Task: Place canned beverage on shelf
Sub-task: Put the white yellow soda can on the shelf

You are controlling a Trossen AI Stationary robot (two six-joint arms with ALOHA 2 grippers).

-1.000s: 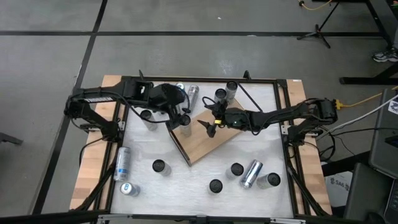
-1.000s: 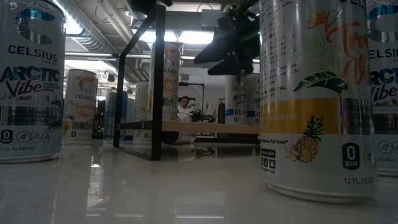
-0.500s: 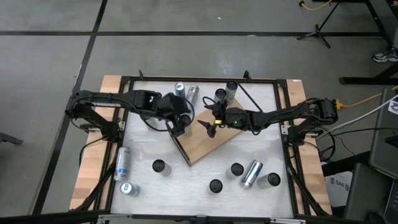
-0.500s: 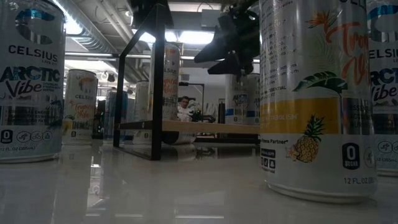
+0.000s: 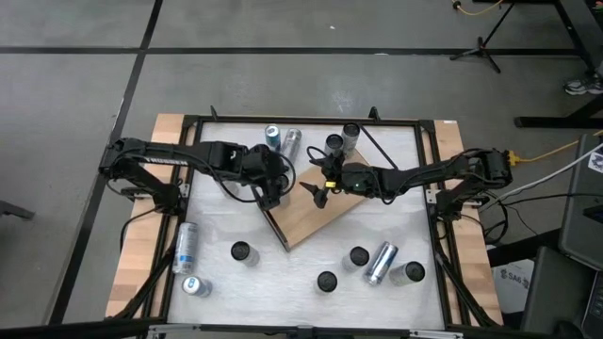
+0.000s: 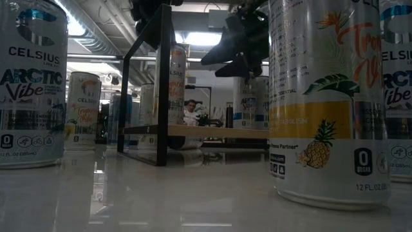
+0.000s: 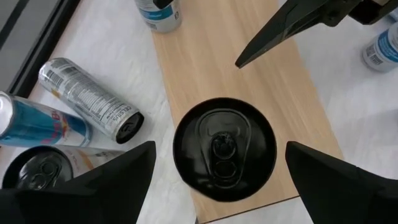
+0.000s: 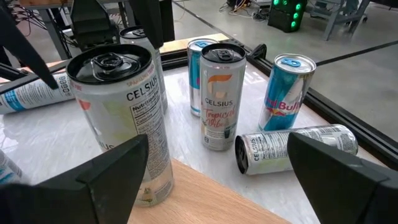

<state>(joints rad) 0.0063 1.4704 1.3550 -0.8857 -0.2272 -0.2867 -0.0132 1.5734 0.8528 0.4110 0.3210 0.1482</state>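
Since 1 second ago the left gripper [image 5: 273,195] has moved down, hanging wide-jawed above a black-topped can [image 7: 224,148] standing on the light-brown wood-grain shelf [image 5: 316,218]. 2 lying cans [image 7: 87,102] crowd its far-left side. Further right, the right gripper [image 5: 318,192] hovers, jaws wide.

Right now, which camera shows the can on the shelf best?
The left wrist view: the can sits centred on the shelf. The high view hides it under the left gripper; the low view shows it side-on.
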